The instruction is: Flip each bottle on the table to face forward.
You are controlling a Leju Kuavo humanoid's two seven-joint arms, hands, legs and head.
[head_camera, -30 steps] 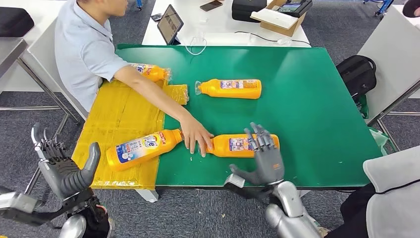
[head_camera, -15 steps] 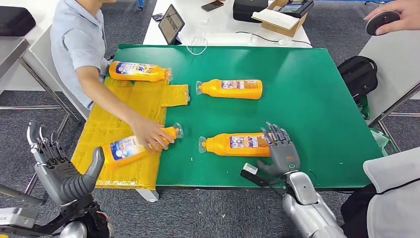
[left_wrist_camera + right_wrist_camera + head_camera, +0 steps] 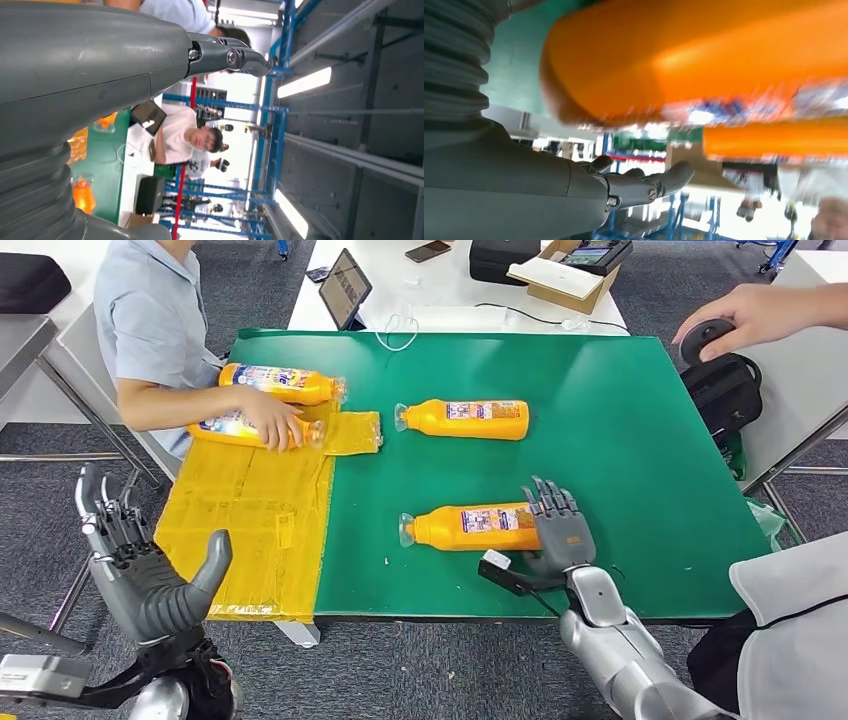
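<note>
An orange bottle [image 3: 470, 527] lies on its side near the front of the green table [image 3: 620, 440], cap to the left, back label up. My right hand [image 3: 560, 530] is at its base end, fingers spread and straight, holding nothing. In the right wrist view the bottle [image 3: 704, 55] looms just beyond the hand's fingers [image 3: 639, 182]. A second orange bottle [image 3: 465, 418] lies further back. Two more bottles [image 3: 280, 383] [image 3: 240, 427] lie at the back of the yellow mat [image 3: 250, 500]. My left hand [image 3: 140, 570] hangs open off the table's left side.
A person [image 3: 150, 320] at the far left rests a hand on the nearer mat bottle. Another person's hand [image 3: 750, 315] holds a dark round object at the upper right. A black backpack [image 3: 722, 390] sits by the right edge. A tablet [image 3: 343, 287] stands behind the table.
The person carried the front-left bottle to the back of the yellow mat. My right hand came down from above the near bottle toward its base end. A second person's hand came in at the upper right.
</note>
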